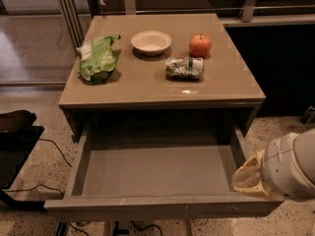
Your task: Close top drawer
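The top drawer (162,205) is pulled far out of the grey-brown cabinet, and its shallow inside looks empty. Its flat front runs along the bottom of the view. My gripper (251,178) is at the lower right, a white rounded arm casing with pale parts resting by the drawer's right front corner. The two lower drawers are hidden under the open one.
On the cabinet top (147,82) lie a green chip bag (98,59), a white bowl (151,42), a red apple (200,45) and a crumpled can (184,67). A black object with cables (17,136) stands on the floor at left. Railings run behind.
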Controlling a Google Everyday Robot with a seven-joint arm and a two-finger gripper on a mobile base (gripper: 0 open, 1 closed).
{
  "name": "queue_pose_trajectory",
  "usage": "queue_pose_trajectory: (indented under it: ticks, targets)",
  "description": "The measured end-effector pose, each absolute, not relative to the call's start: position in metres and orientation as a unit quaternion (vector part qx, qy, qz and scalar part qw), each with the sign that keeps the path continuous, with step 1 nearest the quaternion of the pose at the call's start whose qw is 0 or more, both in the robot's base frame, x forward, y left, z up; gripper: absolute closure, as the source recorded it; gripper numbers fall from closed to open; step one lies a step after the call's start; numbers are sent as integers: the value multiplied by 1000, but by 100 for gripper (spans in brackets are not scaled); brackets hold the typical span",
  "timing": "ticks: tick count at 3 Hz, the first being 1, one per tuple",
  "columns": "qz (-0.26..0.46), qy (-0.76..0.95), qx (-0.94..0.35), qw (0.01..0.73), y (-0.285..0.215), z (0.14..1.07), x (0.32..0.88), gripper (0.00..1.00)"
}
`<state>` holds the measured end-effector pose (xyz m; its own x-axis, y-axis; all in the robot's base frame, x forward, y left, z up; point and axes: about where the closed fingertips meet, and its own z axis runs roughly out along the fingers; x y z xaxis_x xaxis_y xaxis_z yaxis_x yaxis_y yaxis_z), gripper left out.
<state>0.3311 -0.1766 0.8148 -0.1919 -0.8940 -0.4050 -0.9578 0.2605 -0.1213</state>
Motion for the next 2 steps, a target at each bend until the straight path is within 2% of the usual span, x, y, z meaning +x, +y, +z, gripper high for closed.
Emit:
queue_pose_trajectory:
  ticks: [2]
  targets:
    - [142, 773, -579, 218, -151, 716, 308, 100]
